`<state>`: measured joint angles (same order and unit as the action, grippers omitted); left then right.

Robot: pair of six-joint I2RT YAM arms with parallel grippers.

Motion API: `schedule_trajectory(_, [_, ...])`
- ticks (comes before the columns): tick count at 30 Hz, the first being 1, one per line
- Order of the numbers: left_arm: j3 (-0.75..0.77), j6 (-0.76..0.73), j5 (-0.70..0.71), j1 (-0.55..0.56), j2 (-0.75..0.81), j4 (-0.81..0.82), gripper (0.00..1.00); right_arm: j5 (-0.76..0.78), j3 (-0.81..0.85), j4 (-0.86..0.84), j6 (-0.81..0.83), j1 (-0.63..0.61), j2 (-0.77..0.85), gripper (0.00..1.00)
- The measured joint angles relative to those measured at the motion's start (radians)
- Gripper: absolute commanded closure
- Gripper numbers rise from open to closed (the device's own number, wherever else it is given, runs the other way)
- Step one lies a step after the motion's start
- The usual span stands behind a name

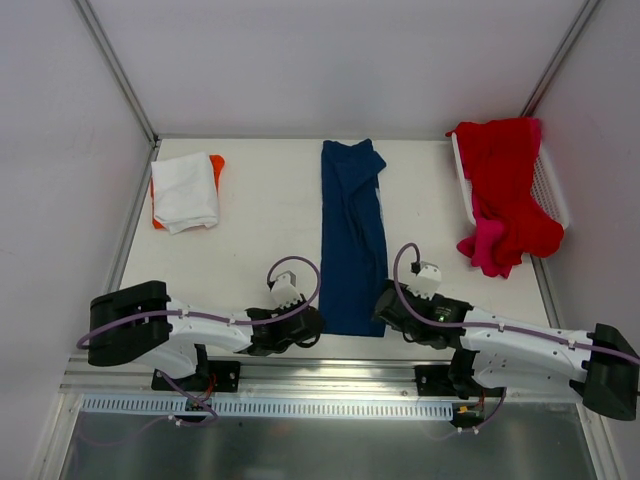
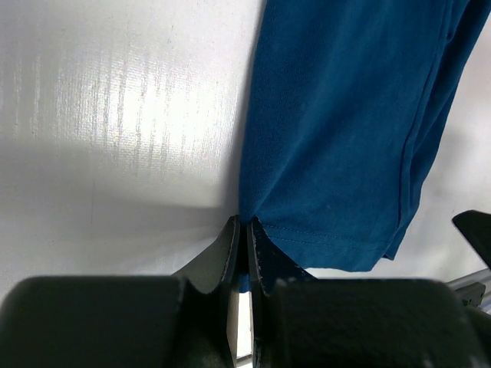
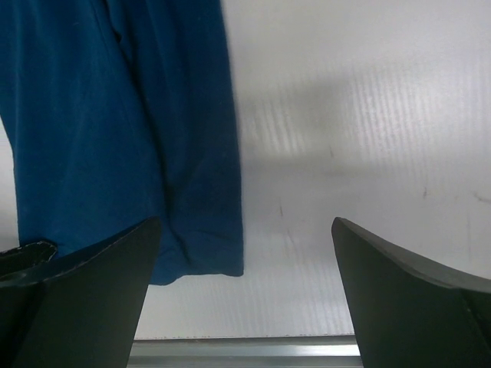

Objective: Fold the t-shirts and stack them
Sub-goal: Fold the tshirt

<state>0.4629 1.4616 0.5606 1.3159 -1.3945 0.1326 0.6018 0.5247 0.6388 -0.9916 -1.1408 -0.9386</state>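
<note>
A navy blue t-shirt (image 1: pixel 352 235), folded into a long narrow strip, lies down the middle of the table. My left gripper (image 1: pixel 312 326) sits at its near left corner. In the left wrist view the left gripper (image 2: pixel 245 223) is shut on the hem corner of the blue t-shirt (image 2: pixel 345 130). My right gripper (image 1: pixel 386 308) is at the near right corner. It stands open (image 3: pixel 245 224) low over the blue t-shirt's corner (image 3: pixel 115 123), gripping nothing. A folded white t-shirt (image 1: pixel 185 190) lies on an orange one (image 1: pixel 217 162) at the back left.
A white mesh basket (image 1: pixel 553 190) stands at the back right, with a red t-shirt (image 1: pixel 505 170) draped over it and a pink one (image 1: pixel 487 246) hanging onto the table. The table's metal front rail (image 3: pixel 245 351) runs right below both grippers.
</note>
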Motion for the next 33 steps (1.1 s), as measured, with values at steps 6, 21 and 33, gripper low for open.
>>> schedule_trajectory(6, [0.013,0.006,0.002,0.0,-0.016,-0.003,1.0,-0.006,-0.046,-0.061,-0.048,-0.06,-0.016,0.12])
schedule_trajectory(21, [0.035,0.009,0.002,0.0,-0.041,-0.003,1.0,0.062,-0.117,-0.158,-0.21,-0.183,-0.106,0.6])
schedule_trajectory(33, [0.043,0.011,0.003,0.0,-0.05,-0.003,1.0,0.083,-0.11,-0.211,-0.236,-0.185,-0.172,0.99])
